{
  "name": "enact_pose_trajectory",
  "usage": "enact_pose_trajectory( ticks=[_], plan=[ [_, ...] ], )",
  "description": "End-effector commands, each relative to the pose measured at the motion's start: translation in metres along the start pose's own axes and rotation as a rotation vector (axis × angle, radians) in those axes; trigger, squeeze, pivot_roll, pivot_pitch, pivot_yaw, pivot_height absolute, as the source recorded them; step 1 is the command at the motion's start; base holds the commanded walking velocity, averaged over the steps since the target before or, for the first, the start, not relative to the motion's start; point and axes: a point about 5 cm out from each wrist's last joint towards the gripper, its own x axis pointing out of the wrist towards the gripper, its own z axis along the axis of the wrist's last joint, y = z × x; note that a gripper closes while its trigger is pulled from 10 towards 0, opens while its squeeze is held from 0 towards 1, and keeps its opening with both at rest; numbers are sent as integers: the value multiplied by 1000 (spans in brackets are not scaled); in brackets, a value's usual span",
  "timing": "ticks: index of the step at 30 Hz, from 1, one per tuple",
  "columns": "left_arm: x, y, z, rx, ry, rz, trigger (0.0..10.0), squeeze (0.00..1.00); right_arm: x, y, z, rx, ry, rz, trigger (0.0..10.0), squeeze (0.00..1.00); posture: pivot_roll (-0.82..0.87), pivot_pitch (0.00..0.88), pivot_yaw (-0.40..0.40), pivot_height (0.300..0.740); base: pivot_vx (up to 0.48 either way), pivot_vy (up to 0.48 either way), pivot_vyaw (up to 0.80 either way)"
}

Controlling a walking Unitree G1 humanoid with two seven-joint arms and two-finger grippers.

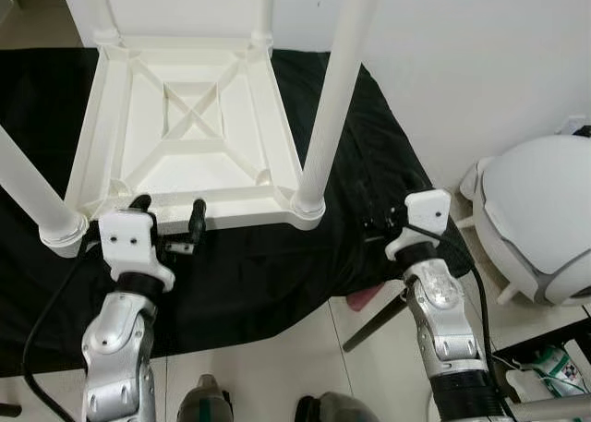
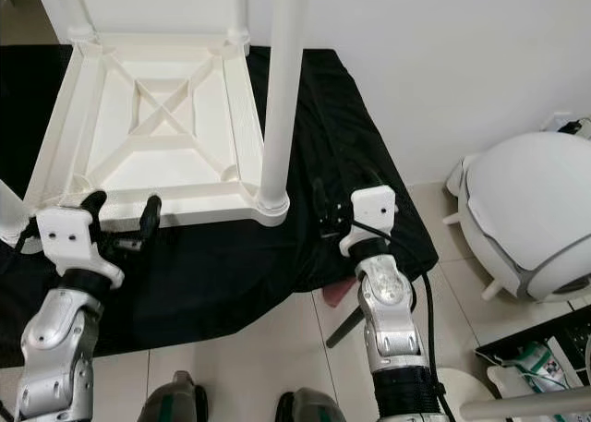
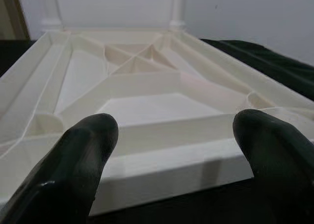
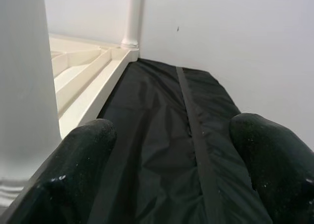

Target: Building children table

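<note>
**Tip-over risk at near rail; grippers both spread, nothing held**

Near field, 7 o'clock: left gripper (image 1: 168,215) sat spread wide, fingers (image 3: 81,150) straddling nothing, tips just short of the near rail of the upturned table (image 1: 189,131). Not touching, as far as could be told.

At 4 o'clock: right gripper (image 4: 167,155) also spread, empty, hovering over the black cloth (image 1: 369,163) beside the near right leg (image 1: 332,90).

Table lay upside down on the cloth at 11–12 o'clock, ribbed underside up. Four legs looked seated: near left leg (image 1: 32,196) at 9 o'clock, near right at 1 o'clock, two more at the far corners. Seating depth could not be told.

Risks, judged:
- Pushed on the near rail with spread fingers, could slide the table on the slick cloth toward the wall.
- Swung inward, right gripper could knock the near right leg and unseat it if only loosely socketed.
- Cloth hung over the front edge; snagged by a finger, could drag the table with it.
- Tall legs made it top-heavy for any flip.

Containers: recessed underside panels acted as shallow trays, held nothing. White domed object (image 1: 540,214) stood at 3 o'clock on the floor, closed, contents not visible.
</note>
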Motion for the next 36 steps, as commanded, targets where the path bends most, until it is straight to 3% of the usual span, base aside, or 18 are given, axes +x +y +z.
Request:
enact_pose_trajectory(
  ticks=[1,13,20,25,36],
  plan=[
    [-3,8,5,-26,-18,137,10000,0,0,1,-4,5,10,14,10000,0,99,8,-74,740,0,0,0],
    [-16,23,13,-14,-41,224,10000,0,5,12,-4,20,6,82,10000,0,140,2,-92,740,0,0,0],
    [-10,15,15,-4,-56,196,10000,0,8,13,-1,20,-7,81,10000,0,133,4,-88,740,0,0,0],
    [-7,5,13,17,-51,140,10000,0,6,11,-1,7,-9,72,10000,0,117,9,-80,740,0,0,720],
    [-1,0,14,24,-60,106,10000,0,0,6,-4,-4,-2,40,10000,0,96,15,-69,740,0,0,800]
  ],
)
